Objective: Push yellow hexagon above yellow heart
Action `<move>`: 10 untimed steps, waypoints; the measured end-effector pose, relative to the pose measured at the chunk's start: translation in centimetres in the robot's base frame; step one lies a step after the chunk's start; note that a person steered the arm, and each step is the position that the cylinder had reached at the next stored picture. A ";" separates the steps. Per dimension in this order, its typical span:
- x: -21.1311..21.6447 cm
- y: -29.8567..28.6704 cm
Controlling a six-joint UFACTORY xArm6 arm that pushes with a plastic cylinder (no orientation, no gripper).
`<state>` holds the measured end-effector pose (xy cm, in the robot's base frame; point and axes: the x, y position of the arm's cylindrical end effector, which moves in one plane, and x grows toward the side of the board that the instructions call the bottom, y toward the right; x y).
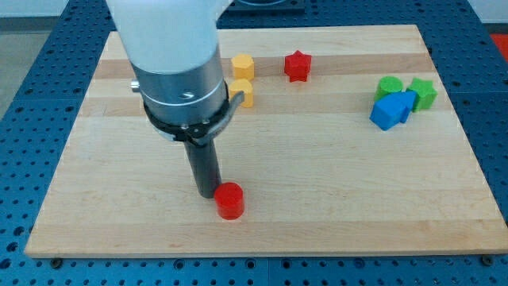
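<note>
The yellow hexagon point(243, 66) sits near the view's top, left of centre. The yellow heart point(244, 93) lies directly below it, almost touching, partly hidden by the arm's body. My tip point(208, 193) is far below both, in the lower middle of the board, touching the left side of a red cylinder point(230, 201). The rod rises from there into the arm's white and grey body.
A red star point(298, 66) lies right of the yellow hexagon. At the view's right are a green block point(389, 86), a green star point(423, 93) and a blue cube point(392, 110), clustered together. The wooden board point(333, 183) rests on a blue perforated table.
</note>
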<state>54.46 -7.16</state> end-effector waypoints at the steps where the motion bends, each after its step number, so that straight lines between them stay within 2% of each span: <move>1: 0.5 1.3; 2: 0.6 1.3; 3: -0.9 -2.6; 4: -7.8 -5.6; 6: -25.0 -4.1; 7: -29.2 -3.0; 9: -29.5 2.3; 10: -28.6 2.5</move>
<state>25.91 -4.66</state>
